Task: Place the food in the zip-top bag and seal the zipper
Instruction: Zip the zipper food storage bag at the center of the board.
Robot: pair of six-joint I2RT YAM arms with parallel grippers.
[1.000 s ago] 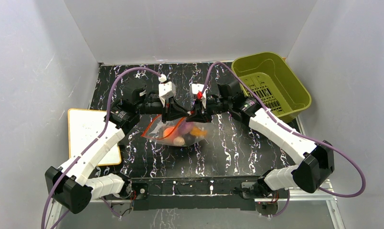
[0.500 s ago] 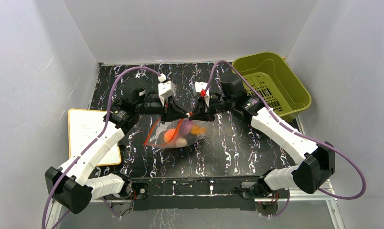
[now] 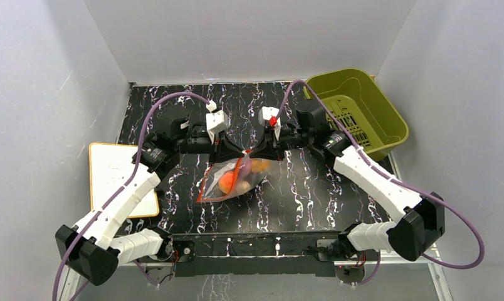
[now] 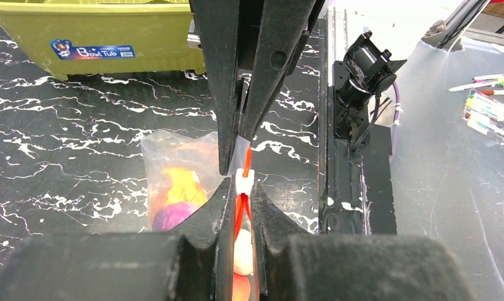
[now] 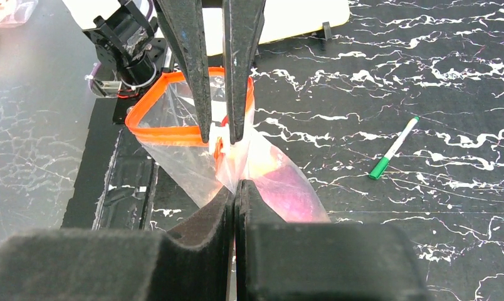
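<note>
The zip-top bag [image 3: 234,180] hangs between my two grippers above the black table. The food [image 3: 227,182] is inside it: orange, beige and purple pieces, also in the left wrist view [image 4: 174,194]. My left gripper [image 3: 234,152] [image 4: 242,188] is shut on the red-orange zipper [image 4: 239,210], just behind its white slider [image 4: 244,180]. My right gripper [image 3: 257,152] [image 5: 236,187] is shut on the bag's clear top edge [image 5: 193,166], tip to tip with the left one. Beyond the slider, the zipper [image 5: 168,135] stands open in a loop.
The olive-green basket [image 3: 356,108] stands at the back right, also in the left wrist view [image 4: 93,37]. A white board [image 3: 121,179] lies at the table's left edge. A white pen with a green cap [image 5: 393,147] lies on the marble top.
Both grippers have kept their hold, and their wrists have drawn slightly apart. The bag still hangs between them, and the food is still in it.
</note>
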